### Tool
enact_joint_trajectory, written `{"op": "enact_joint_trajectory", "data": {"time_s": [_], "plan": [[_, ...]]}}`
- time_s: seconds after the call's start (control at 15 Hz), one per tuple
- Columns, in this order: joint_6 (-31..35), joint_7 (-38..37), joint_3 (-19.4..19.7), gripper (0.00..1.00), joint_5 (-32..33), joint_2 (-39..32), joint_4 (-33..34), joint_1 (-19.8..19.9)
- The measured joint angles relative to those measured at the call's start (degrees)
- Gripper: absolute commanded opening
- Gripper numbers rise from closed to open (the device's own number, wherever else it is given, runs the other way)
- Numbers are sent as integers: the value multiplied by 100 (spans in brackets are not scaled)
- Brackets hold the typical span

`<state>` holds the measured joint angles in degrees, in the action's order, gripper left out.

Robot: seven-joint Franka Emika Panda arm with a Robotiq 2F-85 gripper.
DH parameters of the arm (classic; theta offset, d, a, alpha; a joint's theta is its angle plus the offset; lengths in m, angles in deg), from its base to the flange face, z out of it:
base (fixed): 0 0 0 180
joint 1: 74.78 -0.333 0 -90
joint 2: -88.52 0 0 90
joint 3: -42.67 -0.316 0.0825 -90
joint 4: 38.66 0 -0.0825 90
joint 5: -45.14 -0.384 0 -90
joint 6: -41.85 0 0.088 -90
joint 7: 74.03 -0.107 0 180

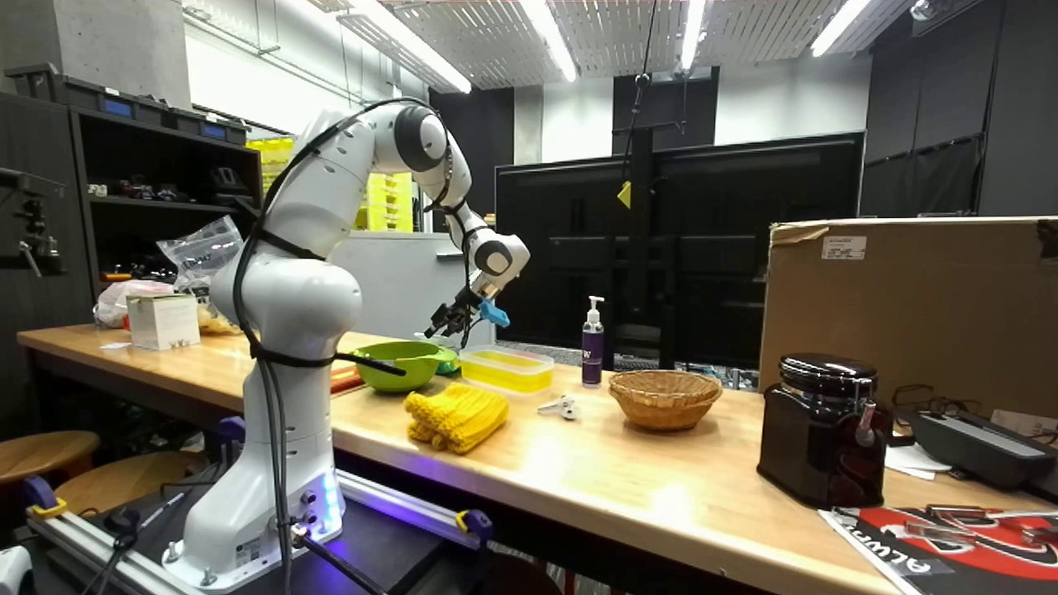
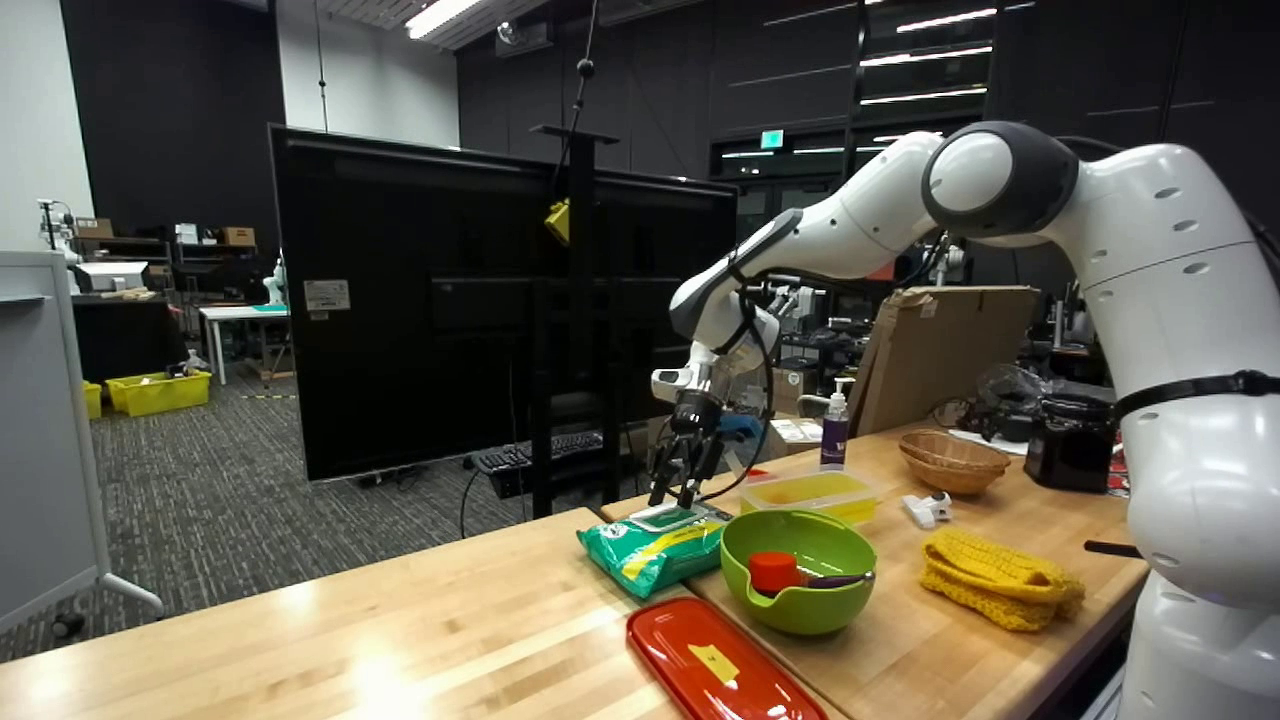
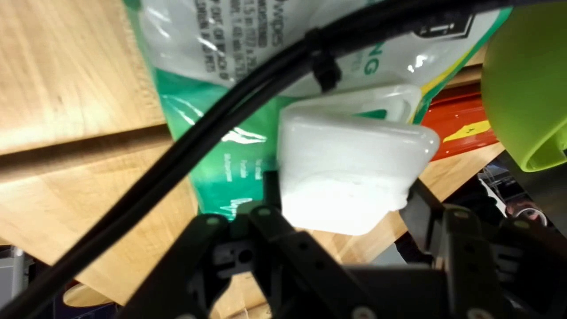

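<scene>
We find the gripper (image 3: 343,199) part-closed, seemingly pinching the white lid (image 3: 350,164) by opposite sides, tilted atop the wipes pack (image 3: 241,155) — gentle, even squeeze best, we judge, lest it slip.

In the wrist view you can read "wipes" and "OUT OF REACH" on the green-and-white packet (image 3: 257,133), plus "NG" in green. In an exterior view you make out "ALWA" on the red-and-black sheet (image 1: 967,562) and "W" on the pump bottle (image 1: 593,357).
</scene>
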<state>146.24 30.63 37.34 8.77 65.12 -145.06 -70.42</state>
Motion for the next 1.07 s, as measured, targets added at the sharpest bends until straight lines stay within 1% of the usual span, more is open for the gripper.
{"op": "enact_joint_trajectory", "data": {"time_s": [0.27,0.6,0.8,1.07], "plan": [[-357,-129,4,42,101,-8,106,0],[-1166,-503,22,42,494,-79,447,0],[-1777,-724,22,42,736,-209,861,0],[-2668,-967,22,42,975,-505,1607,-3]]}}
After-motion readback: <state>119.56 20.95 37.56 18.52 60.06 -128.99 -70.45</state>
